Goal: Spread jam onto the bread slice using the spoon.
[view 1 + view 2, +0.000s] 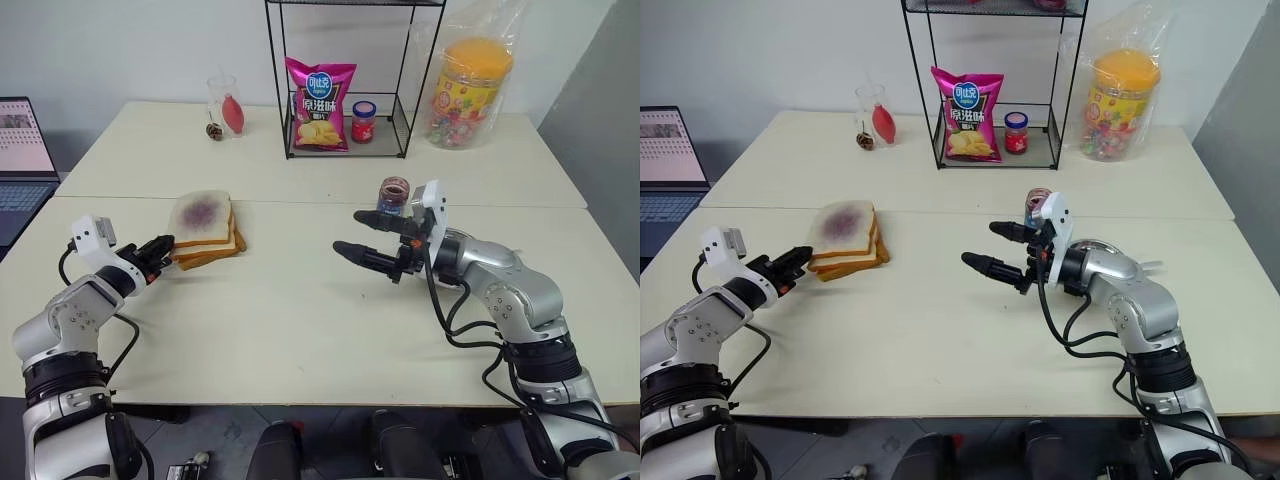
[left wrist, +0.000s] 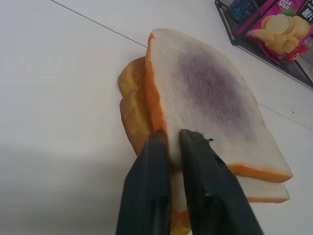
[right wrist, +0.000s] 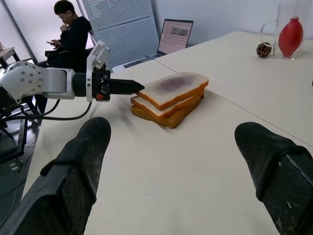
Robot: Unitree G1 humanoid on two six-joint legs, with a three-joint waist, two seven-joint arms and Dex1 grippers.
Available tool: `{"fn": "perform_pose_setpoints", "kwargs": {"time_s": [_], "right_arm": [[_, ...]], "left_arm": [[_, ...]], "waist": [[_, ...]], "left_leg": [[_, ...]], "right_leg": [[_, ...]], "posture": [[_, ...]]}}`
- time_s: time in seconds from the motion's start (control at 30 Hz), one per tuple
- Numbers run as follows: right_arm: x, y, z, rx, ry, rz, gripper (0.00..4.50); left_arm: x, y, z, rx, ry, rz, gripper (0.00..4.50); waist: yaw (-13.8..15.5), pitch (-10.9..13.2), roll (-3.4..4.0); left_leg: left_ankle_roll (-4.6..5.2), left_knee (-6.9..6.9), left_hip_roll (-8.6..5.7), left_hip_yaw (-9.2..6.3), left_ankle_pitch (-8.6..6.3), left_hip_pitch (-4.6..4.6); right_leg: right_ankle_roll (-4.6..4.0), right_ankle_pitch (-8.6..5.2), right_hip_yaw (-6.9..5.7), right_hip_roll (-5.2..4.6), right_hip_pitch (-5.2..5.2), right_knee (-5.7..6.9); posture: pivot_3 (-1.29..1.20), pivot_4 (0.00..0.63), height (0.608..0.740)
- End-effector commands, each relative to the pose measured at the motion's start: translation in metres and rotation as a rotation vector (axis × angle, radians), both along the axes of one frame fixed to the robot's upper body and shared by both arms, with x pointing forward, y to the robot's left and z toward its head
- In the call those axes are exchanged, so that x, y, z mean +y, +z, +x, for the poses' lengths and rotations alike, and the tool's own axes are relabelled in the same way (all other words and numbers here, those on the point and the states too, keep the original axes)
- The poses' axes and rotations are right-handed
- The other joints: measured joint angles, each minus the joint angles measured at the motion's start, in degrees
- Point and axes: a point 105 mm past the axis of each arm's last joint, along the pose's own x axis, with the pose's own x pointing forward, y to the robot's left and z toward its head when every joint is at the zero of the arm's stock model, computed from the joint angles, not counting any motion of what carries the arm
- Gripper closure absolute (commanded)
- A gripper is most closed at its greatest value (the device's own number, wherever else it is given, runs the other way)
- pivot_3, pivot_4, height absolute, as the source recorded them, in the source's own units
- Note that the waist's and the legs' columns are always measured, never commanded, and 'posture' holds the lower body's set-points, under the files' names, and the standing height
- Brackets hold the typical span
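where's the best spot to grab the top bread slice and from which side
Take the top bread slice by the crust edge nearest the left end effector, coming in low and nearly level from the robot's left. That edge overhangs the slices under it, so thin fingers can slip one above and one below. The left end effector is already shut on that edge; the smeared centre stays untouched.

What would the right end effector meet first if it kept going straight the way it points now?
Most likely the pile of bread slices, with the left end effector pinching the top slice's corner. Bare table lies between; depth is uncertain.

No legible text, even on the pink chip bag (image 1: 319, 103)
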Motion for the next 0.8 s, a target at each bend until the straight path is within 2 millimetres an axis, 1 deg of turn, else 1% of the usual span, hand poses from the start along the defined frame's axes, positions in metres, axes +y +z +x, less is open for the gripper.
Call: {"fn": "perform_pose_setpoints", "kwargs": {"time_s": [0.03,0.17,0.23,0.3,0.37,0.43,0.47,0.53,0.6,0.7,0.8], "right_arm": [[0.000,0.013,-0.006,-0.062,0.016,0.013,0.00],[0.001,0.014,-0.005,-0.060,0.015,0.017,0.00],[0.001,0.014,-0.005,-0.061,0.014,0.017,0.00],[0.001,0.014,-0.005,-0.061,0.014,0.018,0.00],[0.000,0.015,-0.006,-0.062,0.017,0.019,0.00],[-0.001,0.017,-0.009,-0.065,0.024,0.018,0.00],[-0.002,0.018,-0.010,-0.066,0.026,0.017,0.00],[-0.003,0.020,-0.012,-0.069,0.031,0.014,0.00],[-0.004,0.022,-0.015,-0.072,0.039,0.009,0.00],[-0.010,0.025,-0.022,-0.076,0.057,-0.015,0.00],[-0.017,0.025,-0.032,-0.062,0.088,-0.050,0.00]], "left_arm": [[0.005,0.017,0.001,-0.058,0.009,0.035,4.46],[0.008,0.019,0.000,-0.062,0.020,0.050,4.46],[0.011,0.026,0.001,-0.076,0.027,0.075,4.46],[0.014,0.041,0.003,-0.115,0.037,0.084,4.46],[0.013,0.067,0.005,-0.185,0.023,0.099,4.46],[0.003,0.095,0.005,-0.250,-0.040,0.120,4.46],[0.000,0.102,0.005,-0.264,-0.063,0.128,4.46],[-0.012,0.112,0.004,-0.284,-0.126,0.142,4.46],[-0.030,0.123,0.003,-0.305,-0.221,0.167,4.46],[-0.068,0.138,0.000,-0.336,-0.409,0.230,4.46],[-0.107,0.143,-0.008,-0.349,-0.619,0.262,4.46]], "waist": [[0.0,0.0,0.00],[0.0,0.0,0.00],[0.0,0.0,0.00],[0.0,0.0,-0.02],[0.0,0.0,-0.05],[0.0,0.1,-0.10],[0.0,0.1,-0.10],[0.0,0.1,-0.10],[0.0,0.1,-0.10],[0.2,0.1,-0.11],[0.8,0.1,-0.11]], "left_leg": [[0.00,0.00,0.00,0.00,0.00,0.00],[0.00,0.00,0.00,0.00,0.00,0.00],[0.00,0.00,0.00,0.00,0.00,0.00],[0.00,0.00,0.00,0.00,0.00,0.00],[0.00,0.00,0.00,-0.03,0.00,-0.02],[0.00,0.00,0.00,-0.05,0.00,-0.03],[0.00,0.00,0.00,-0.04,0.00,-0.04],[0.00,0.00,0.00,-0.03,0.00,-0.10],[0.00,0.00,-0.01,0.00,0.00,-0.11],[0.00,0.00,-0.02,-0.05,0.00,-0.19],[0.00,0.01,-0.02,-0.04,0.00,-0.20]], "right_leg": [[0.00,0.00,0.00,0.00,0.00,0.00],[0.00,0.00,0.00,0.00,0.00,0.00],[0.00,0.00,0.00,0.00,0.00,0.00],[0.00,0.00,0.00,0.00,0.00,0.00],[0.00,0.00,-0.03,0.01,-0.01,0.00],[0.00,0.00,-0.04,0.01,-0.02,0.01],[0.00,0.00,-0.04,0.01,-0.02,0.01],[0.00,0.00,-0.03,0.00,-0.04,-0.02],[0.01,0.00,-0.01,-0.02,-0.05,-0.04],[0.01,0.00,-0.06,-0.03,-0.10,-0.04],[0.00,0.00,-0.07,-0.02,-0.11,-0.05]], "posture": [[0.00,0.150,0.740],[0.00,0.150,0.740],[0.00,0.150,0.740],[0.00,0.150,0.740],[0.00,0.150,0.740],[0.00,0.150,0.740],[0.00,0.150,0.740],[0.00,0.150,0.740],[0.00,0.150,0.740],[0.00,0.150,0.740],[0.00,0.150,0.740]]}}
